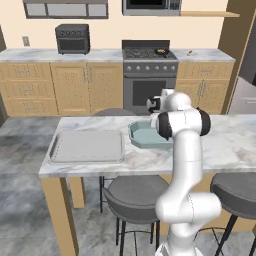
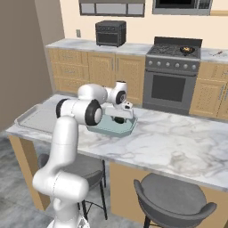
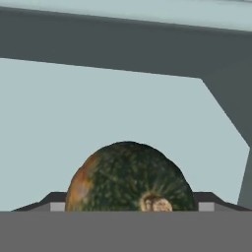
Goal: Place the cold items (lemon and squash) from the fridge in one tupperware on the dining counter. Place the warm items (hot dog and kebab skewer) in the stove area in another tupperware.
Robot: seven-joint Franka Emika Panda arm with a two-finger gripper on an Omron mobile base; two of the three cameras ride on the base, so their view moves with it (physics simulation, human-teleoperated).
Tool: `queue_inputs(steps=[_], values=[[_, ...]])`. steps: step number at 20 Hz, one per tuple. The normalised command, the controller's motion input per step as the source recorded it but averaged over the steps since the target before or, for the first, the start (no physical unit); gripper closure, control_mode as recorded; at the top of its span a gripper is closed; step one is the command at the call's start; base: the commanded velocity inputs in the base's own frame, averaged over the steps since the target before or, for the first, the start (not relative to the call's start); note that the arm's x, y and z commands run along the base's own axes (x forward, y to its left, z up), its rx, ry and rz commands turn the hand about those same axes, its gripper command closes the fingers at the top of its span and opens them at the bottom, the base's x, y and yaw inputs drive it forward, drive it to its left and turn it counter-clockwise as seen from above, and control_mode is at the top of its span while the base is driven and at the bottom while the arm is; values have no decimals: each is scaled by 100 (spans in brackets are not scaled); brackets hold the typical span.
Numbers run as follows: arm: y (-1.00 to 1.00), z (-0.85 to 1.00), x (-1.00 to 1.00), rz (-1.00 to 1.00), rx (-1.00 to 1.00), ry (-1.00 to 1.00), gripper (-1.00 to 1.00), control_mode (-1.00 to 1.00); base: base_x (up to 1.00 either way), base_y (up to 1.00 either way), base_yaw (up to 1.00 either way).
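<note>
Two dark bar stools (image 1: 135, 196) stood nearest to the camera, under the front edge of the dining counter (image 1: 225, 145). That long counter had a marble top and carried the task's things. Behind it, along the far wall, ran wooden cabinets with a stove (image 1: 150, 75) between them, and a pan (image 1: 161, 51) sat on one burner. A black toaster oven (image 1: 73, 38) stood on the back counter to the left of the stove.

On the dining counter a flat grey tray (image 1: 87, 146) lay at the left end. Just beside it, to the right, was a pale blue tupperware (image 2: 125, 128). The white arm bent over this tupperware, and the gripper (image 2: 119, 119) reached down into it.

From the hand view, the squash (image 3: 129, 178), dark green with an orange patch, sat between the finger tips over the tupperware's pale floor. The jaws stood wide around it; whether they pressed on it, I could not tell.
</note>
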Motion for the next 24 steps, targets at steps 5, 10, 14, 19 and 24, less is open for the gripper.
queue_inputs(steps=[5,10,14,19,24], values=[[0,-18,1,3,0,0,-100,-100,0,0,0],[-7,-2,-16,3,6,-4,-100,-100,0,0,0],[-1,4,-27,0,5,-1,-100,-100,0,0,0],[0,47,-29,0,2,-3,-100,-100,0,0,0],[0,83,-36,-5,0,-26,-100,-100,0,0,0]])
